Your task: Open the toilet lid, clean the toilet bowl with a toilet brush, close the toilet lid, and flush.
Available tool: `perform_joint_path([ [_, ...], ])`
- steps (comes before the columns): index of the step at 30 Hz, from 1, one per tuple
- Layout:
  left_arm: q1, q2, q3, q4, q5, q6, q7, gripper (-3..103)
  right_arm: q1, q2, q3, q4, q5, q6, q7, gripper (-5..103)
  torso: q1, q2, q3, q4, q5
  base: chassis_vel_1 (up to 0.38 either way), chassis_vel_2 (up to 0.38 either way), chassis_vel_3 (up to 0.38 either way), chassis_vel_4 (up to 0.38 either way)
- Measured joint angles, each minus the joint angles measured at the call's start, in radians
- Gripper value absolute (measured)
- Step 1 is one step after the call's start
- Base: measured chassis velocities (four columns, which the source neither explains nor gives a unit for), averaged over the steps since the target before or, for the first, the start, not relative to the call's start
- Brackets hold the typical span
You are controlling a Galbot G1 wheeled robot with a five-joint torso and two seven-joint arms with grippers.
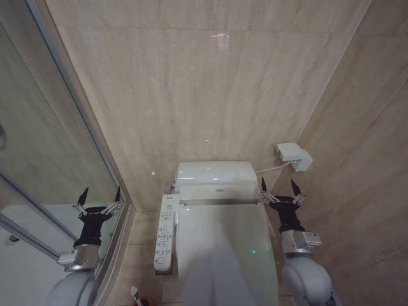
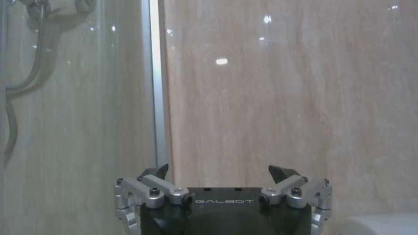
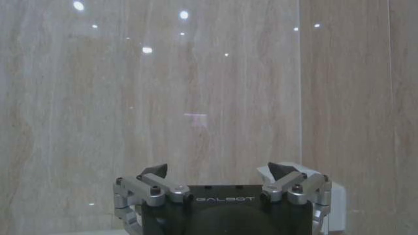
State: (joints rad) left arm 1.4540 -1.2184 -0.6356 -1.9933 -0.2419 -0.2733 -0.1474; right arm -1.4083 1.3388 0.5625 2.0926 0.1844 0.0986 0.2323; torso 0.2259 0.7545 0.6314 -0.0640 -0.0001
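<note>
The toilet lid (image 1: pixel 223 255) lies shut, flat over the toilet against the beige tiled wall (image 1: pixel 210 83). The left gripper (image 1: pixel 99 197) hangs in the air beside the glass shower screen (image 1: pixel 44 146), fingers spread wide and empty. The right gripper (image 1: pixel 280 189) hovers just off the lid's right edge, equally wide and holding nothing.

Grey arms, black "GALBOT"-marked wrists
</note>
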Motion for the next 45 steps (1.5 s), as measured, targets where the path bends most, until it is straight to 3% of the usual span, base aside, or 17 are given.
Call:
perform_joint_path([
  [10,0.04,-0.003,0.015,-0.038,-0.026,0.014,-0.008,100,0.0,0.0,0.0,0.0,0.0,0.0,0.0,100,0.0,0.0,0.0,0.0,0.0001,0.0,0.0,0.0,0.0],
  [17,0.053,0.001,0.018,-0.076,-0.098,0.083,-0.015,100,0.0,0.0,0.0,0.0,0.0,0.0,0.0,100,0.0,0.0,0.0,0.0,0.0,0.0,0.0,0.0,0.0],
  [45,0.027,-0.001,0.034,-0.065,-0.107,0.079,-0.001,100,0.0,0.0,0.0,0.0,0.0,0.0,0.0,100,0.0,0.0,0.0,0.0,0.0,0.0,0.0,0.0,0.0],
])
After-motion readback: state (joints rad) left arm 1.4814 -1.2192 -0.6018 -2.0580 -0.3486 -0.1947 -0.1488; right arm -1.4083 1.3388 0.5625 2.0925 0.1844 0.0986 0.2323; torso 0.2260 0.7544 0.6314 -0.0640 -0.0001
